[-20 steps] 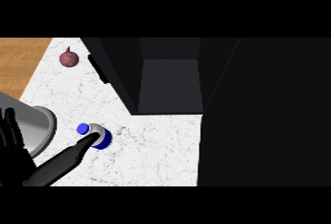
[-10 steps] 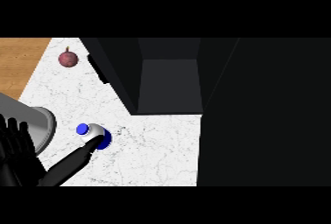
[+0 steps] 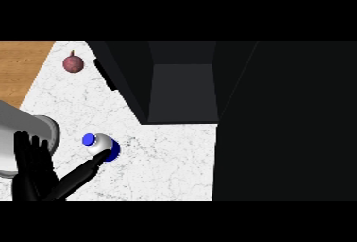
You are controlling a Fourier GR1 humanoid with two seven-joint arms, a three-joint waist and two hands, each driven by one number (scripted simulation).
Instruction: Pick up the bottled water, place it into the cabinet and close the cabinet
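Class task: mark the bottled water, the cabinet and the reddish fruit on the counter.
bottled water [image 3: 102,141]: head view, on its white body.
cabinet [image 3: 182,90]: head view, on its grey inner panel.
reddish fruit [image 3: 72,64]: head view, on its middle.

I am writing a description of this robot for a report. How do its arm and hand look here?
Only the left forearm shows: a smooth grey cylinder with a paler end. The left hand is plain black, with slim rounded fingers and a long thumb. No cables or markings are visible.
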